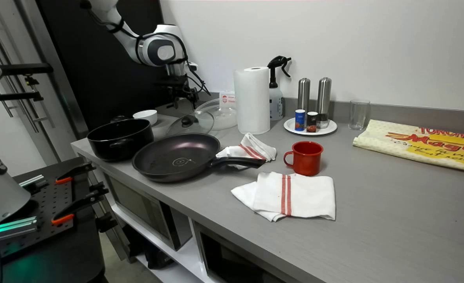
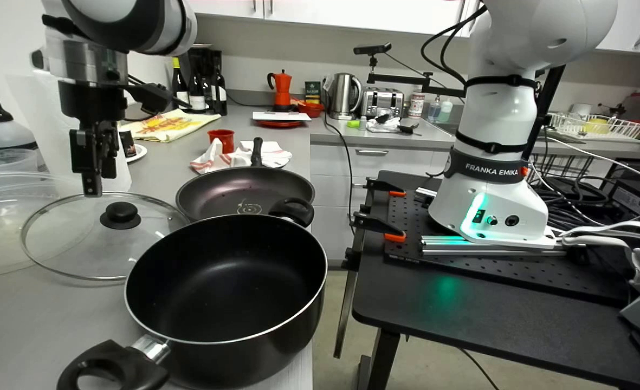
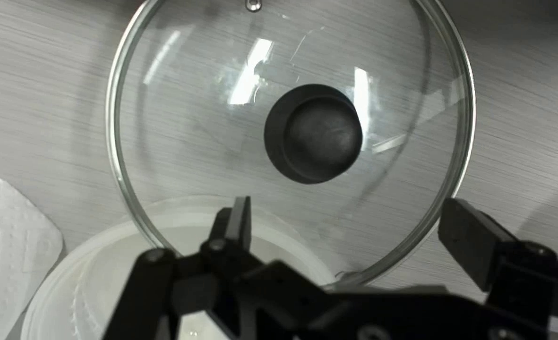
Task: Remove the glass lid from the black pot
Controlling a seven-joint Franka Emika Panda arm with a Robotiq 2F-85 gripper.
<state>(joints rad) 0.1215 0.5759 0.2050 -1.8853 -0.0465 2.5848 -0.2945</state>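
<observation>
Evidently the main part of the job is done: the round, shallow-domed clear glass lid (image 2: 81, 244) is off the low, round black cooking pot (image 2: 227, 298), whose mouth is uncovered in both exterior views. The lid, its round black knob (image 3: 314, 134) uppermost, is just beside the pot, on the side toward the plain white wall (image 1: 353, 47). Farther from the pot than the lid is a round, clear plastic bowl (image 1: 224, 118), which part of the lid's rim overlaps in the wrist view; whether the two touch, or the lid lies flat on the smooth grey counter (image 1: 373, 220), cannot be told. The wide, shallow black frying pan (image 1: 176, 157) with the long handle sits just beside the pot too and seems to have no part in the job. Off to the pot's wall side, over the lid, hangs the black two-fingered end effector (image 3: 345, 208); its fingers (image 3: 465, 236) stand well apart, clamped on nothing, and in the wrist view the knob shows beyond the gap between them. How near the tips are to the glass is unclear. Judged by the task sentence, removal looks complete; what is left is probably no more than lifting the white and grey arm (image 1: 161, 49) away without nudging the lid against the pot.
</observation>
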